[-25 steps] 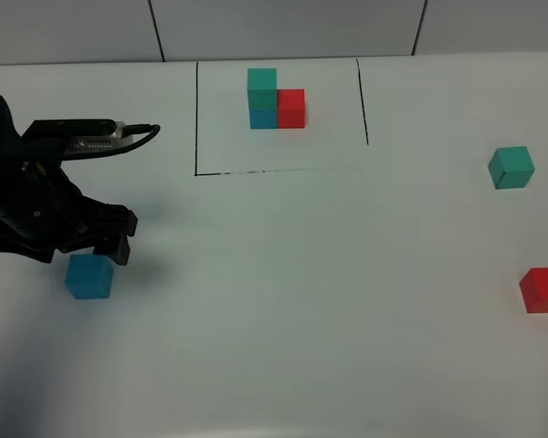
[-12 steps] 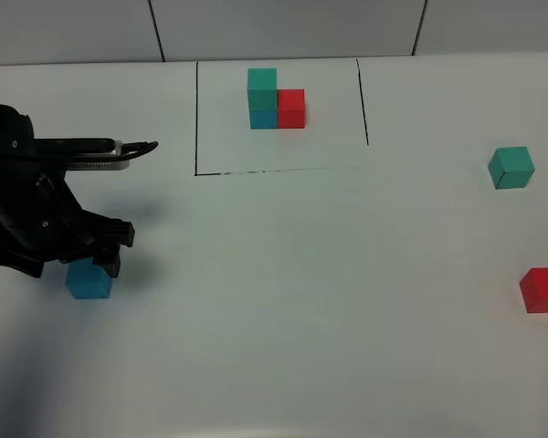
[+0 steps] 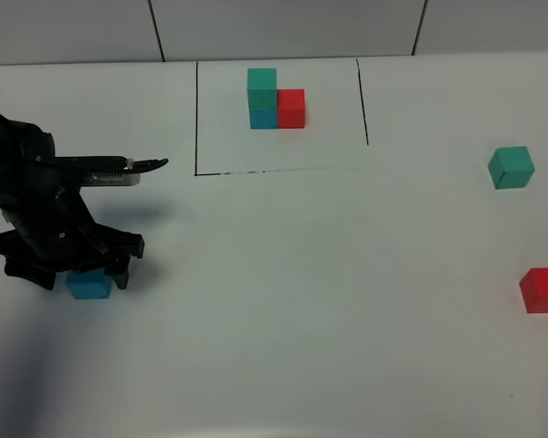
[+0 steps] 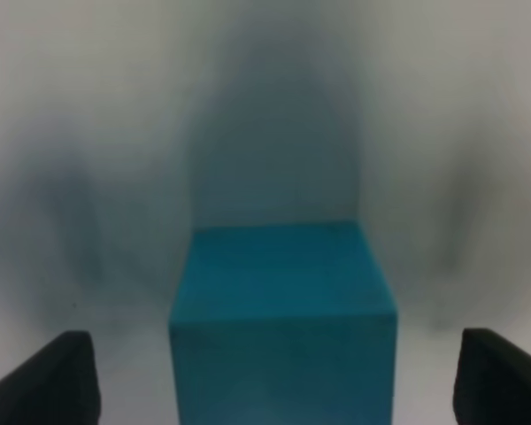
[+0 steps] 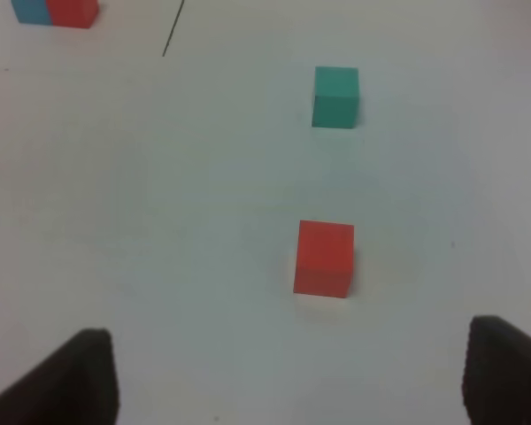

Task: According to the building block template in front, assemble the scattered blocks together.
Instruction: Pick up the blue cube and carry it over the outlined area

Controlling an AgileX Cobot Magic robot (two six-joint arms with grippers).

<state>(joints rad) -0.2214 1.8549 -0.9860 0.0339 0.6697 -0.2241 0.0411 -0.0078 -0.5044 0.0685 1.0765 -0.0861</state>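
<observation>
Blue cube (image 4: pixel 283 301) btwn L end effector (image 4: pixel 279 359) jaws, spread wide, gaps both sides; R end effector (image 5: pixel 294 347) apart too.

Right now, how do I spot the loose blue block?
From the black-line rectangle at the table's back, look near left to the black left pincer. The blue block sits between its open jaws; it's the only loose cube there; the red cube and teal-green cube lie far right.

The surface (image 3: pixel 301 292) is overlooked from high, the blue cube (image 4: pixel 283 328) is framed closely from the left wrist, and the red cube (image 5: pixel 324 257) distantly from the right.
</observation>
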